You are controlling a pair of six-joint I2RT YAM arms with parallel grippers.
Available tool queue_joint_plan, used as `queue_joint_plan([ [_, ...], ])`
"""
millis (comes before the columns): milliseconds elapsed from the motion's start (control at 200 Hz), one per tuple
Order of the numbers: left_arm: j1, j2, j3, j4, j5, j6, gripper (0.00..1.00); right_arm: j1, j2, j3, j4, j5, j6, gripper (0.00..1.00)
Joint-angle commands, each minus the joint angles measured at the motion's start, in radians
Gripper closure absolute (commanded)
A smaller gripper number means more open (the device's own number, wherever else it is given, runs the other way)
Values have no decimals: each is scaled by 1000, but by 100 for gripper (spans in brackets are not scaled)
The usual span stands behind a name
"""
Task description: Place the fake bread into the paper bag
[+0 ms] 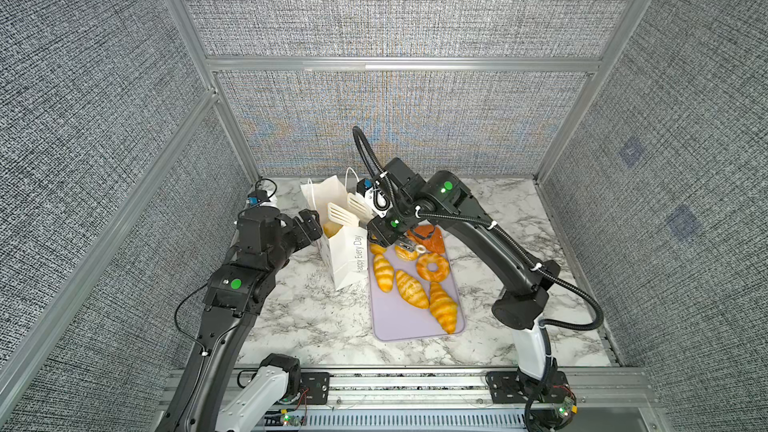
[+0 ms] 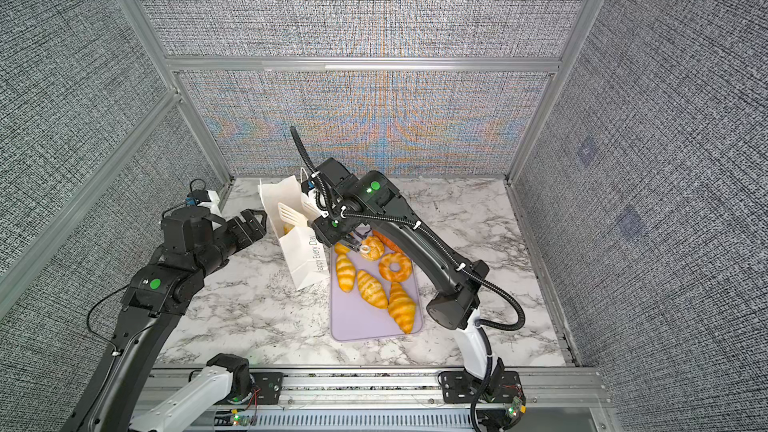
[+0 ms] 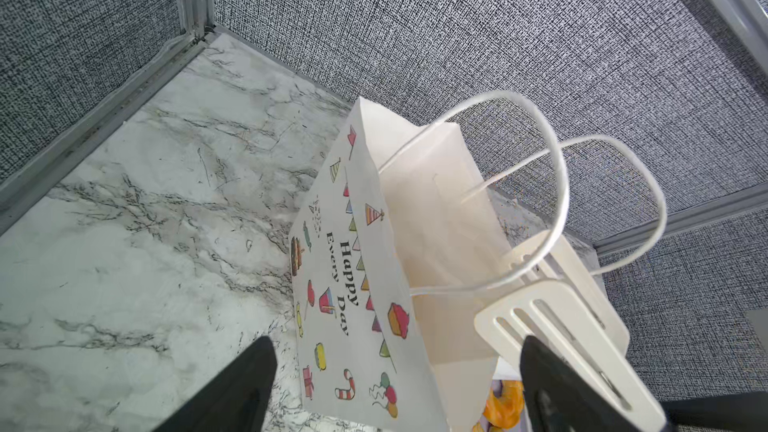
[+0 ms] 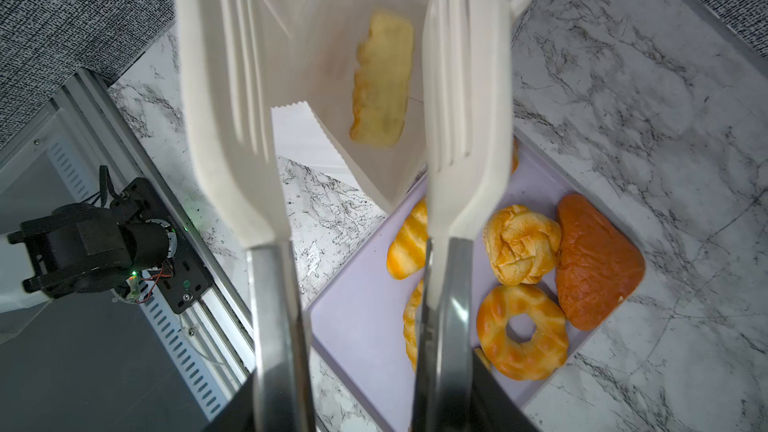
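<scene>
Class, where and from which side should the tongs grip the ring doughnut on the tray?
Come from above and squeeze the doughnut across its outer rim. It lies flat on the tray, and its hole looks too small for the wide blades of the tongs.

Marble-patterned table (image 1: 311,317) (image 2: 249,305), as you see it in both top views, with two things resting directly on it. The lilac tray (image 1: 395,320) lies flat just toward 6 o'clock of the table's middle, with its long sides running roughly from 12 to 6 o'clock, and it bears the fake bread (image 1: 411,288). The white paper bag (image 1: 345,261) stands upright at 10 o'clock of the tray, just beside its long edge, with its mouth open.
</scene>
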Motion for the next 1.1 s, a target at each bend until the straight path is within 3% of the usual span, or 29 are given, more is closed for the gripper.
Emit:
queue_joint_plan([
  [0,-14,-13,2,-17,-34,-7,7,2,-15,12,10,10,-4,47],
  [235,-106,-28,17,-49,-130,-23,8,16,-56,3,26,11,-7,47],
  [500,-286,-1,42,-87,-275,-64,8,24,-193,-118,44,54,2,48],
  [811,-489,-1,47,-158,-430,-174,9,25,-417,-442,46,154,29,48],
  [1096,-759,58,73,-260,-604,-304,9,22,-586,-778,37,237,73,49],
])
